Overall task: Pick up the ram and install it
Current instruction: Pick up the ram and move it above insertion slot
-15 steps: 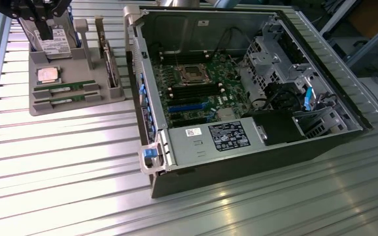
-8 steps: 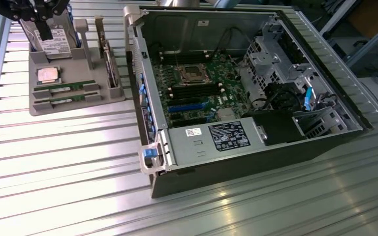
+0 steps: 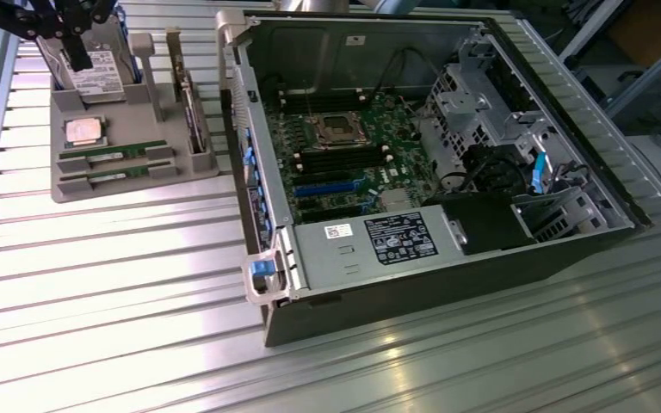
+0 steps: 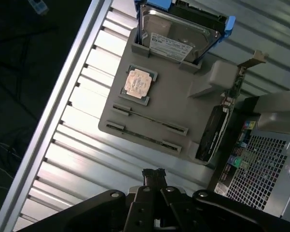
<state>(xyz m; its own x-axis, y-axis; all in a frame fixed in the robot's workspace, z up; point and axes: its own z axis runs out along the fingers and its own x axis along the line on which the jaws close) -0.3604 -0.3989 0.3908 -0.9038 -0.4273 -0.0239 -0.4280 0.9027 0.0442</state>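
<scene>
Two ram sticks lie side by side in slots of the grey holder tray (image 3: 135, 188) at the exterior view's left: one ram (image 3: 118, 156) and a second like it (image 3: 118, 175). From the wrist they show edge-on as thin strips, one ram (image 4: 149, 119) and the other (image 4: 142, 137). My gripper (image 3: 78, 58) hangs above the tray's far end, over the hard drive and well above the ram. Its fingers (image 4: 153, 176) are shut with nothing between them. The open computer case (image 3: 264, 185) lies to the right, its motherboard memory slots (image 3: 336, 159) exposed.
On the tray also sit a silver processor (image 3: 83, 131), an upright hard drive (image 3: 101, 69) and an expansion card (image 3: 189, 99) on edge. The case holds a power supply (image 3: 365, 245) and drive cages (image 3: 480, 95). Ribbed metal tabletop (image 3: 113, 284) lies in front.
</scene>
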